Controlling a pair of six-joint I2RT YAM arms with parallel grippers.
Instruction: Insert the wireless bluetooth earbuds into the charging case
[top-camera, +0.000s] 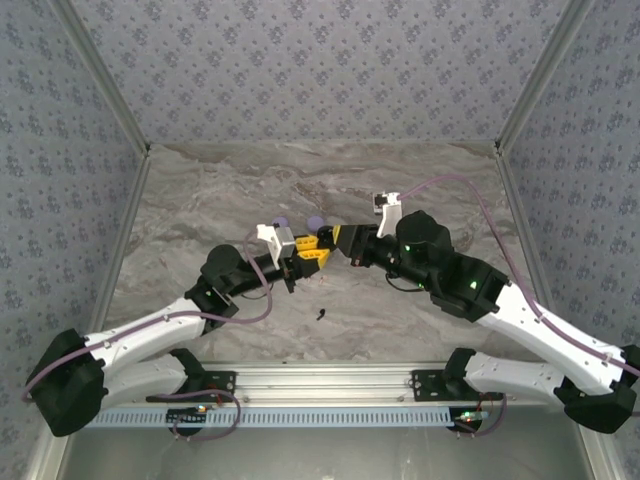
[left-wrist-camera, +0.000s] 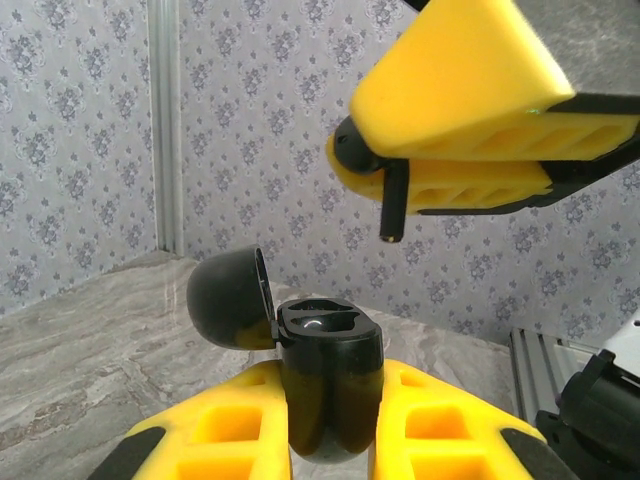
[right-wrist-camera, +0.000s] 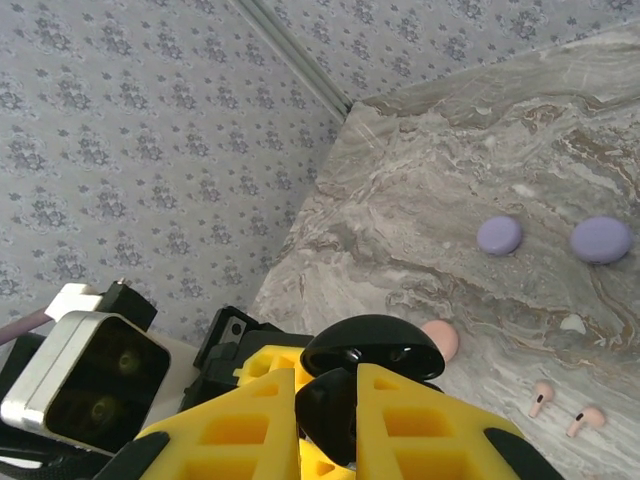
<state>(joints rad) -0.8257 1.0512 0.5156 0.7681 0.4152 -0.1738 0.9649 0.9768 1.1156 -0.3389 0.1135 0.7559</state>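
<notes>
Gripped black charging case upright w/ L claw, clenched on its body, lid flipped open. Pinched black earbud in R claw, stem down, just above case mouth, apart from it. Spotted 2nd black bud on table near arm bases; pinkish buds & lilac discs farther out.

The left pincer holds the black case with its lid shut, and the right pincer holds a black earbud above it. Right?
No, the lid is open, as the left wrist view shows. The left pincer holds the black case, and the right pincer holds a black earbud above it.
</notes>
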